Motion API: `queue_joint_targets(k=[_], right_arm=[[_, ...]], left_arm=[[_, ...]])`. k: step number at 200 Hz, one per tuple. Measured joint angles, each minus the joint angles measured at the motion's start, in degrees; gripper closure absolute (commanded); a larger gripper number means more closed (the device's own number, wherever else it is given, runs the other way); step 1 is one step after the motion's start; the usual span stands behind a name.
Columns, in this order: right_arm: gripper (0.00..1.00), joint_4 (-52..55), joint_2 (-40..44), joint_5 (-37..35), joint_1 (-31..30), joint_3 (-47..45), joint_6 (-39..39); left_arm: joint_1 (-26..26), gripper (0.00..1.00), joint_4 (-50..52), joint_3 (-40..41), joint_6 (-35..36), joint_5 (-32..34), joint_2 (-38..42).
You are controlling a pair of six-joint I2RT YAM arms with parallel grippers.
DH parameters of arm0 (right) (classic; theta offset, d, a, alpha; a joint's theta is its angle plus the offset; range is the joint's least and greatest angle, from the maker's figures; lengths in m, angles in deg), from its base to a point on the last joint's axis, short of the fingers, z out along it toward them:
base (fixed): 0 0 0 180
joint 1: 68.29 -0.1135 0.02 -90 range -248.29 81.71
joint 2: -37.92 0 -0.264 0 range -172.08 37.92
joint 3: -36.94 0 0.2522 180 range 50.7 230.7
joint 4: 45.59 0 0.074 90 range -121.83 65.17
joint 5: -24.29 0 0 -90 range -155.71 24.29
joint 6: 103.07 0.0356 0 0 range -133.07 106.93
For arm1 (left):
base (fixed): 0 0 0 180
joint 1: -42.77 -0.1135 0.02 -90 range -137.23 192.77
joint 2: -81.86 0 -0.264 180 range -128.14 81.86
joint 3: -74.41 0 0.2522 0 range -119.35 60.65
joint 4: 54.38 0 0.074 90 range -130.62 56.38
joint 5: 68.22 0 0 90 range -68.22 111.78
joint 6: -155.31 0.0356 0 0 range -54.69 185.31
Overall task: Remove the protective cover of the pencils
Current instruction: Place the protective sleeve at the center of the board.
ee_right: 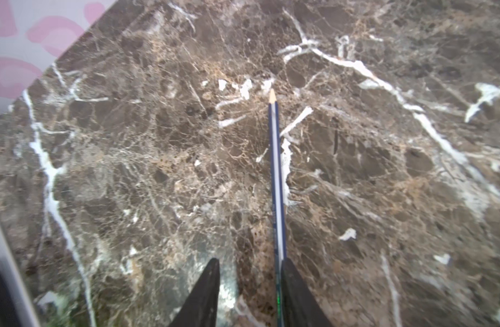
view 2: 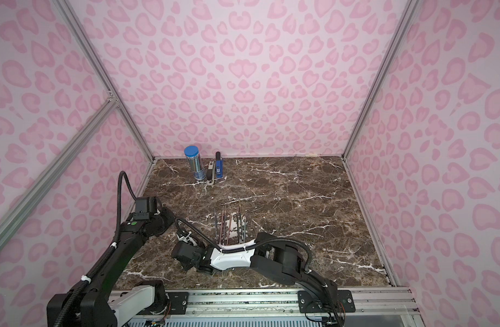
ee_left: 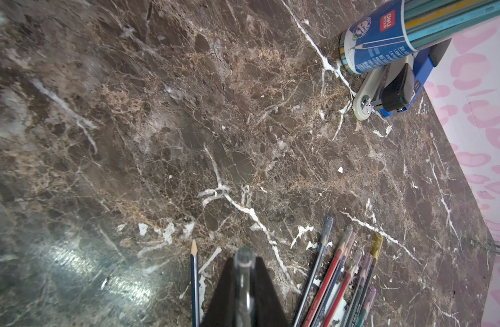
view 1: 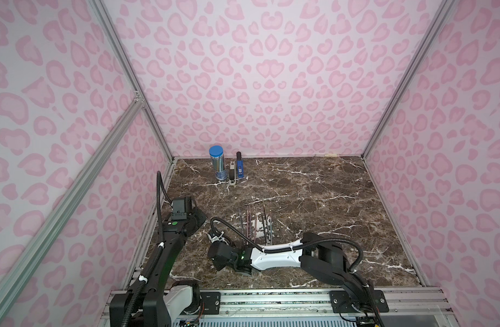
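Pink leopard-print walls close in a brown marble counter (view 1: pixel 314 192). In both top views most of the pencils (view 1: pixel 256 226) (view 2: pixel 230 226) lie loose, side by side, a little left of the counter's middle. They are just beyond the right arm (view 1: pixel 274 252), which reaches across toward the left.

The left jaws are pressed together on a clear protective cover (ee_left: pixel 244 256), its rounded end poking out past the tips. Just beside them lies one blue pencil (ee_left: pixel 194 277), its sharpened point bare.

The right jaws stand apart, the gap far wider than that blue pencil (ee_right: pixel 277 184), which runs along the inner face of one finger (ee_right: pixel 294 283). Whether it rests on the counter or hangs just above it I cannot tell.

A blue-lidded clear tube (view 1: pixel 216 164) and a stapler (view 1: pixel 233 177) stand by the back wall, left of centre.
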Motion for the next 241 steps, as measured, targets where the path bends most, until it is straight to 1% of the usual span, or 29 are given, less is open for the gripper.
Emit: queue_joint_targets(k=[34, 55, 74, 143, 153, 172, 215, 241], right_arm=[[0.67, 2.8, -1.8, -0.5, 0.4, 2.1, 0.0], [0.73, 3.5, -2.3, -1.0, 0.7, 2.7, 0.0], [0.76, 3.8, -2.3, -1.3, 1.0, 2.7, 0.2], [0.76, 2.6, -2.3, -2.5, 2.9, 1.7, 1.8], [0.77, 2.4, -2.3, -2.6, 2.9, 1.6, 2.0], [0.83, 2.2, -2.3, -2.8, 3.0, 1.4, 2.5], [0.85, -0.6, -2.1, -3.2, 3.7, -0.4, 4.5], [0.89, -1.9, -1.6, -3.6, 4.1, -1.6, 5.8]], left_arm=[[0.0, 0.99, 0.0, 0.0, 0.0, 0.6, 0.5], [0.0, 0.98, 0.1, -0.1, 0.0, 0.6, 0.5], [0.0, 0.99, 0.1, -0.3, 0.0, 0.7, 0.7], [0.0, 0.99, 0.2, -0.8, 0.0, 0.6, -0.5], [0.0, 0.98, 0.2, -0.8, 0.0, 0.6, -0.9], [0.0, 0.98, -0.1, -0.8, 0.0, 0.5, -2.0], [0.0, 0.99, -1.0, -1.9, 0.0, -0.2, -5.0], [0.0, 0.98, -2.5, -2.8, 0.0, -0.5, -7.8]])
